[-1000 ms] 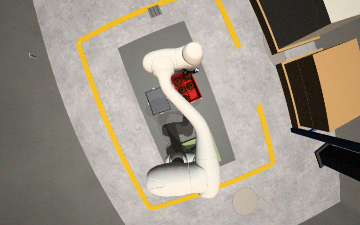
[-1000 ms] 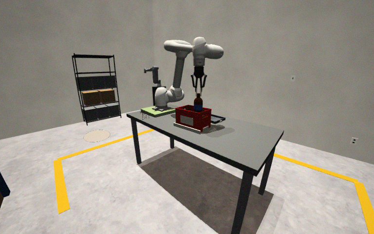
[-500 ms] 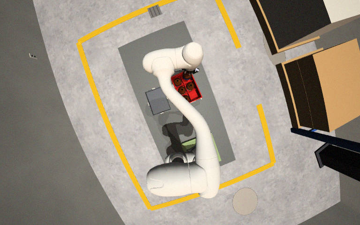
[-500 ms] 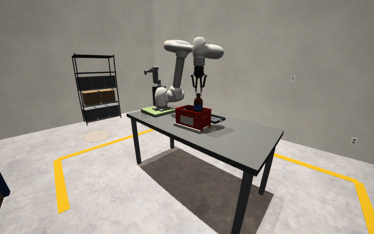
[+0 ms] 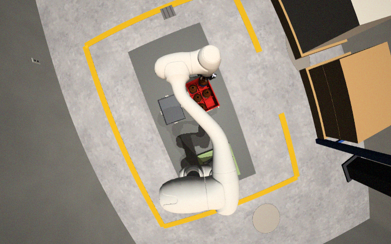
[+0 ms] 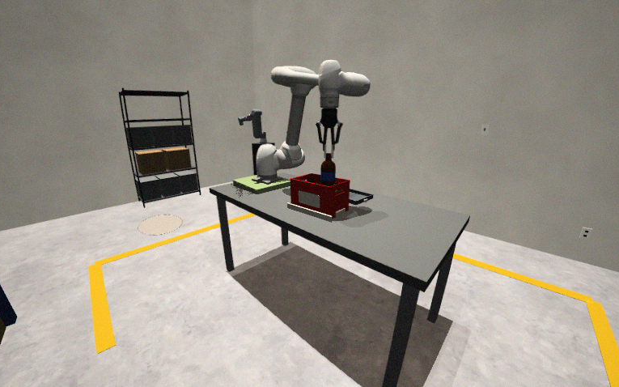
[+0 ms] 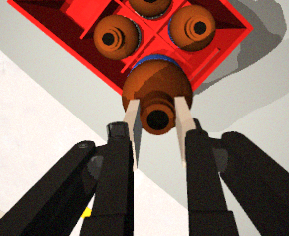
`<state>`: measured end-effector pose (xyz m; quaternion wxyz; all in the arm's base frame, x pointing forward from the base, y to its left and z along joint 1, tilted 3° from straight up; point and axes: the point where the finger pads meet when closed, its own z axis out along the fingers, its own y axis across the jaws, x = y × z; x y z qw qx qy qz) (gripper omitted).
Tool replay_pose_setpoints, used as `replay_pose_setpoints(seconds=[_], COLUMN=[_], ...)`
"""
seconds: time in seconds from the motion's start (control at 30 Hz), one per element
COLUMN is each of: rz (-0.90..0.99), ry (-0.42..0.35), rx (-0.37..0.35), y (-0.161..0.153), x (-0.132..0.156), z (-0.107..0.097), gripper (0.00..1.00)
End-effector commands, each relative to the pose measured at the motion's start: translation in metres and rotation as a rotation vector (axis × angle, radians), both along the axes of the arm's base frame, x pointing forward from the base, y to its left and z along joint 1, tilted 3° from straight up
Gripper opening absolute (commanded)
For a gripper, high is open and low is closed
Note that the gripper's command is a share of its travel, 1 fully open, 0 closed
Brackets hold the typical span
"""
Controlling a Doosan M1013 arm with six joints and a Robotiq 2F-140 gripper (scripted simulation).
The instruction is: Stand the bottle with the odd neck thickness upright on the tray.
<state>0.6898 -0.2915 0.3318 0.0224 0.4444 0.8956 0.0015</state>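
Note:
My gripper (image 6: pixel 328 152) (image 7: pixel 157 113) is shut on the neck of a brown bottle (image 5: pixel 203 82) (image 6: pixel 328 165) (image 7: pixel 153 81) with a blue label. That bottle is upright and partly raised; its base is hidden behind the wall of the red crate (image 6: pixel 326 204) (image 7: pixel 84 16). Four other brown bottles stand in the crate: one (image 5: pixel 192 88), one (image 5: pixel 206 93), one (image 5: pixel 197 97) and one (image 5: pixel 202 106) partly under the arm. The dark tray (image 5: pixel 171 109) (image 6: pixel 361 196) lies level beside the crate with no bottle on it. Neck differences are too small to tell.
The grey table (image 5: pixel 148 60) (image 6: pixel 398 231) carries the crate and tray. The arm (image 5: pixel 203 116) passes over the crate's edge in the top view. Its base stands on a green plate (image 6: pixel 256 186) at the table's far end. One crate compartment (image 5: pixel 211 103) holds no bottle.

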Motion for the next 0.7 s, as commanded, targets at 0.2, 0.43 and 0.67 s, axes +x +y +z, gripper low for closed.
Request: replay_pose_setpoints(seconds=[0.2,0.43,0.67], rz=[-0.003,-0.003,-0.003], ry=[-0.001,-0.001,-0.001], rx=[0.001,0.001,0.001], y=[0.002,0.002,0.002], x=[-0.002,-0.002,-0.002], z=[0.015,0.019,0.019], gripper=[0.00,0.00,0.00])
